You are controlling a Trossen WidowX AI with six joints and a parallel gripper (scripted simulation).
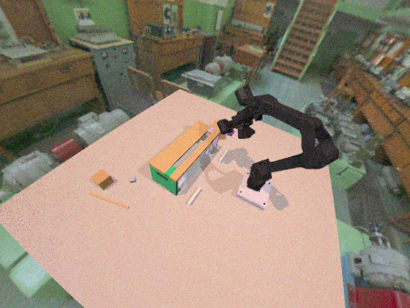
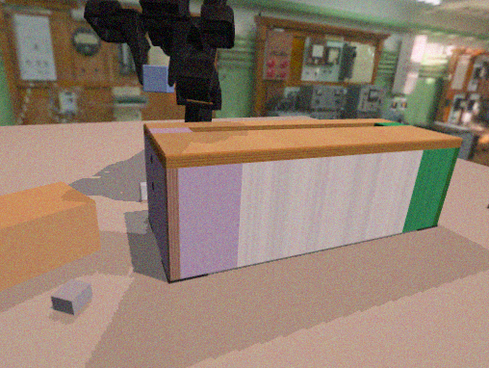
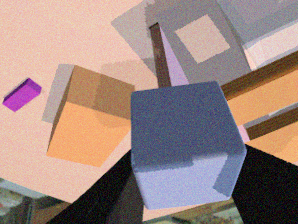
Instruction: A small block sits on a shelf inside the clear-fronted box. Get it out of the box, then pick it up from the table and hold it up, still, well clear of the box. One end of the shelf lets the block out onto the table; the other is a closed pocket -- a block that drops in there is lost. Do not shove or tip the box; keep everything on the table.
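Pinched between the fingers of the closed gripper (image 1: 234,131) (image 2: 159,80) (image 3: 186,161): the blue block (image 2: 157,78) (image 3: 180,130), out of the box and up in the air. In the exterior view, above the level of the lid, on the far side of the box and toward its lilac end (image 2: 209,217). In the wrist view, big between the black fingers, upper face in shade, lower face lit.

Just below, the long box (image 1: 177,148) (image 2: 308,144) (image 3: 267,99), upright on the table (image 1: 226,250) (image 2: 337,328) (image 3: 30,155), with orange boards on top, a long slot between them, and a green end (image 1: 163,180) (image 2: 430,189) opposite the lilac one. Beyond the lilac end, on the table, an orange wooden block (image 2: 48,233) (image 3: 86,132), and farther out in the wrist view a small purple block (image 3: 22,95). Near the orange block in the exterior view, a small grey block (image 2: 71,297).

On the arm's side of the box, two short white sticks (image 1: 194,196) (image 1: 223,156), apart from each other. Farther over, the pale base plate (image 1: 243,197), beneath the black arm (image 1: 288,114). Past the green end, an orange cube (image 1: 102,179), a little grey piece (image 1: 132,180) beside it, and a thin orange rod (image 1: 109,200) lying flat.
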